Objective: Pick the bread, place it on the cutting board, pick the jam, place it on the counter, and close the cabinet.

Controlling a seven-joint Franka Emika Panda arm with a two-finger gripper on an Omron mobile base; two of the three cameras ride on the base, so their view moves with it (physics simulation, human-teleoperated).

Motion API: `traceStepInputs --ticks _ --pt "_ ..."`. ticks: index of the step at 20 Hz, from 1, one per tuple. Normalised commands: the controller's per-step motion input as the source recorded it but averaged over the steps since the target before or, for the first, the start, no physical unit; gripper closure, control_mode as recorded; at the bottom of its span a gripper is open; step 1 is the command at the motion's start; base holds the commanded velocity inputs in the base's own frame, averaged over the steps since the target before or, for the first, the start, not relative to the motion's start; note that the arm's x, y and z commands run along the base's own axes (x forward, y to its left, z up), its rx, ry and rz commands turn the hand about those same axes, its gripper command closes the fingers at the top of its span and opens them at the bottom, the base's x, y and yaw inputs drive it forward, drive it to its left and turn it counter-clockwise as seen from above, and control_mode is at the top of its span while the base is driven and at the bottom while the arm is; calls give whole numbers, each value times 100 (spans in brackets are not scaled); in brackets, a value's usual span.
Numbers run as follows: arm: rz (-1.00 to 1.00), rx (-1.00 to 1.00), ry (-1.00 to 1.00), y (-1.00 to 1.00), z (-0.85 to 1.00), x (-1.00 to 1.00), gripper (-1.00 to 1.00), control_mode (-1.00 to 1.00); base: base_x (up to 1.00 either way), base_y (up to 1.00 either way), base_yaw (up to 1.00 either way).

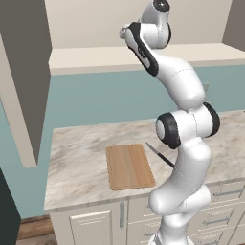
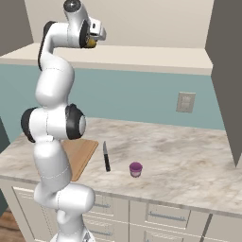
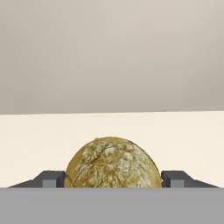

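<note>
The bread [image 3: 113,164], a round golden-brown bun, sits between my gripper's [image 3: 113,180] two dark fingers [image 3: 53,179], which press on its sides. My gripper [image 2: 96,37] is raised to the open cabinet's cream shelf [image 2: 151,56], with the bun [image 2: 90,43] showing just under the hand. The cabinet's doors [image 1: 26,72] stand open. Down on the counter [image 1: 76,158] lies the bare wooden cutting board [image 1: 129,166]. The purple jam [image 2: 135,169] stands on the counter to the right of the board [image 2: 81,155].
A black knife [image 2: 106,156] lies between the board and the jam. The right cabinet door [image 2: 227,71] hangs open over the counter's right side. A wall outlet [image 2: 185,102] is on the teal backsplash. Cream drawer fronts [image 2: 160,217] run below.
</note>
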Motion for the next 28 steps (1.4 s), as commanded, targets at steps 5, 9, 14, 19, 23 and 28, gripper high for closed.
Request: traceStepInputs --ticks 5,9,14,19,23,28 --pt "0 0 -1 0 -2 -62 100 -100 0 0 0" --pt "0 0 -2 0 -3 -63 100 -100 0 0 0" --pt "1 0 -1 0 0 -69 100 -100 0 0 0" --pt "1 0 -1 0 0 -77 100 -100 0 0 0" --pt "0 0 -3 0 0 -82 100 -100 0 0 0" --pt "0 0 -3 0 0 -86 100 -100 0 0 0"
